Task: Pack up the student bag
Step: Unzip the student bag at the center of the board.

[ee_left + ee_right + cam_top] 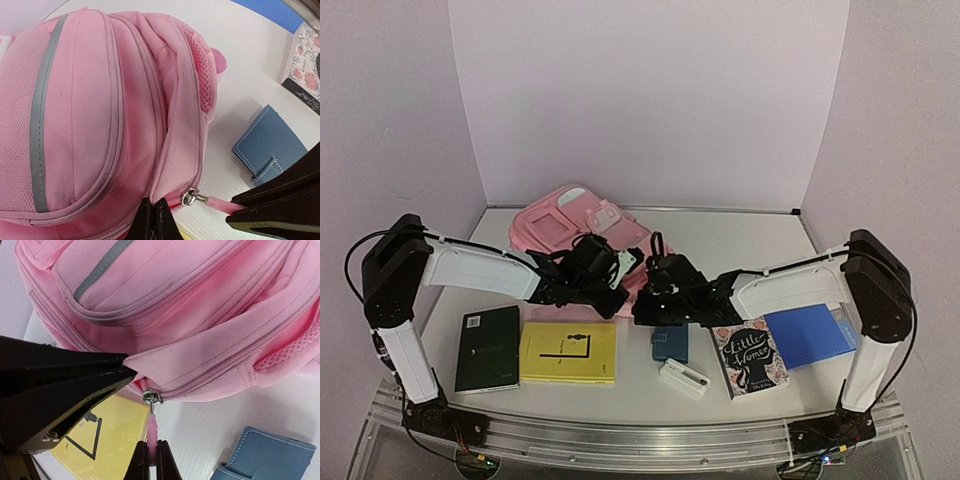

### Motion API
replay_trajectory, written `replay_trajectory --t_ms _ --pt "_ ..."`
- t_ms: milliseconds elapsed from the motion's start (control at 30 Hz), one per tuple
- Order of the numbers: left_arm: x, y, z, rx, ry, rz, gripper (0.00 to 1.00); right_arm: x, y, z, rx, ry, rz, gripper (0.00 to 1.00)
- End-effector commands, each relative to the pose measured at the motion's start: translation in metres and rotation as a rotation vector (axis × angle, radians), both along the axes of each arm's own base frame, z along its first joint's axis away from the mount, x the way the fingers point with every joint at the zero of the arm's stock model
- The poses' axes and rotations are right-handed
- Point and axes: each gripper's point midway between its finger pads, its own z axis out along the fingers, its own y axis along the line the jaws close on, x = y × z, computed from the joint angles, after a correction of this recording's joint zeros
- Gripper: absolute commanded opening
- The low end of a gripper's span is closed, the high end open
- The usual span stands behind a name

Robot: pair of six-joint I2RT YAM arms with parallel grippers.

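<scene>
The left hand (152, 214) is pinched shut on a fold of the student bag (90, 115), at the seam just beside the zip slider (189, 196), with only fabric between its fingertips. The right hand (151, 456) is nipped narrow on the pink zip pull (151, 431), which hangs from the slider toward 6 o'clock in that wrist view. How far the zip is open cannot be told, because the track runs out of sight behind the pinched fold.

From above, both hands crowd over the bag's near end and hide it, pull and slider included. Only the far part of the bag shows, lying at 12 o'clock of the hands toward the back of the worktop (740, 240).

A blue wallet (670, 343) lies near the right hand at 6 o'clock, with a small white case (683, 378) just beyond it at 5 o'clock. A yellow book (568, 352) sits at 7 o'clock of the left hand, and a dark notebook (487, 348) lies at its 9 o'clock. At 3 o'clock of the wallet lies a floral-covered book (750, 358). Beside that is a blue folder (810, 335), its right edge partly hidden by the right arm's upright white link.
</scene>
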Motion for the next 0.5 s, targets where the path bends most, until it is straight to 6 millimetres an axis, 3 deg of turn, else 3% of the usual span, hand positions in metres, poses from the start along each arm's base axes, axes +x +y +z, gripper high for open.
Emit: replay_trajectory --t_ms 0,300,467 --pt "0.015 0.009 0.026 -0.029 -0.059 0.073 0.00 0.014 -0.008 0.042 0.063 -0.079 -0.081 0.00" --pt "0.005 0.035 0.028 0.060 -0.084 0.069 0.00 0.046 -0.046 0.059 0.061 -0.097 -0.147 0.00" --pt "0.002 0.047 0.044 0.070 -0.124 0.077 0.00 0.066 -0.071 0.055 0.035 -0.090 -0.171 0.00"
